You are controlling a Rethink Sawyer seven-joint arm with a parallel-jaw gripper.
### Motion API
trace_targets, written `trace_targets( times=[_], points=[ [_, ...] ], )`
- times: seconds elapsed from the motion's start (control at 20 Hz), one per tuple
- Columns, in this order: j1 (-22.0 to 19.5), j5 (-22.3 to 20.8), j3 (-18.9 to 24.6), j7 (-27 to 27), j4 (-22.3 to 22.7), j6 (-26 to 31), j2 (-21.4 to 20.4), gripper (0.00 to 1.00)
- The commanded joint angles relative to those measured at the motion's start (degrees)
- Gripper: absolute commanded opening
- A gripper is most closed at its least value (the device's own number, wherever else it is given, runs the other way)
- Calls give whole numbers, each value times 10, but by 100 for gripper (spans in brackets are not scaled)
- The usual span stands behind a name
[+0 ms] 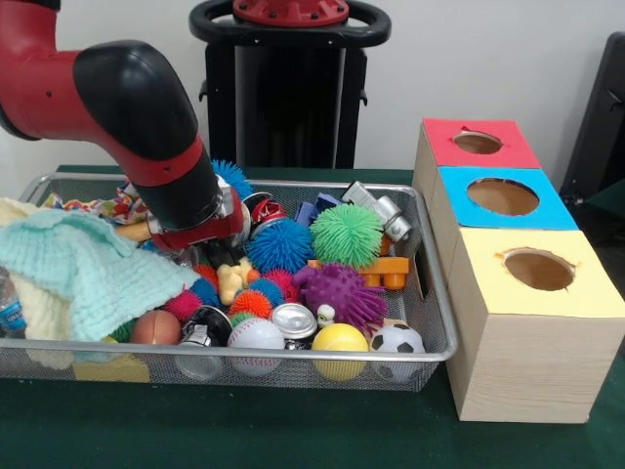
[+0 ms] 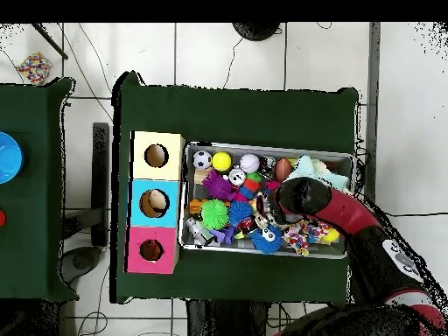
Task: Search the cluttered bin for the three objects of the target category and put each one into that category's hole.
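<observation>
The jaws [image 1: 213, 256] reach down into the bin [image 1: 436, 322], buried among the toys at its middle; whether they are open or gripping anything cannot be told. Just beside them, toward the camera, lies a small tan plush toy [image 1: 232, 280]. A blue spiky ball [image 1: 279, 244] sits close on the boxes' side, and a pale green knitted cloth [image 1: 88, 269] on the other side. The red-topped box's hole [image 1: 478, 143] stands well apart, outside the bin on the green worktop [image 1: 293, 430].
</observation>
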Motion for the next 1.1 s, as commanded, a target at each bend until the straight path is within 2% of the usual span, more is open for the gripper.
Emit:
trace_targets(
  times=[0.05,0.35,0.55,0.95,1.0,1.1],
  points=[
    [-37,42,78,24,52,-22,10,0],
    [-82,91,117,-3,74,100,-70,0],
    [-95,103,123,-6,60,152,-91,0],
    [-120,136,152,-7,68,179,-111,0],
    [-117,126,147,-8,65,170,-110,0],
    [-95,74,117,-12,48,127,-92,0]
  ],
)
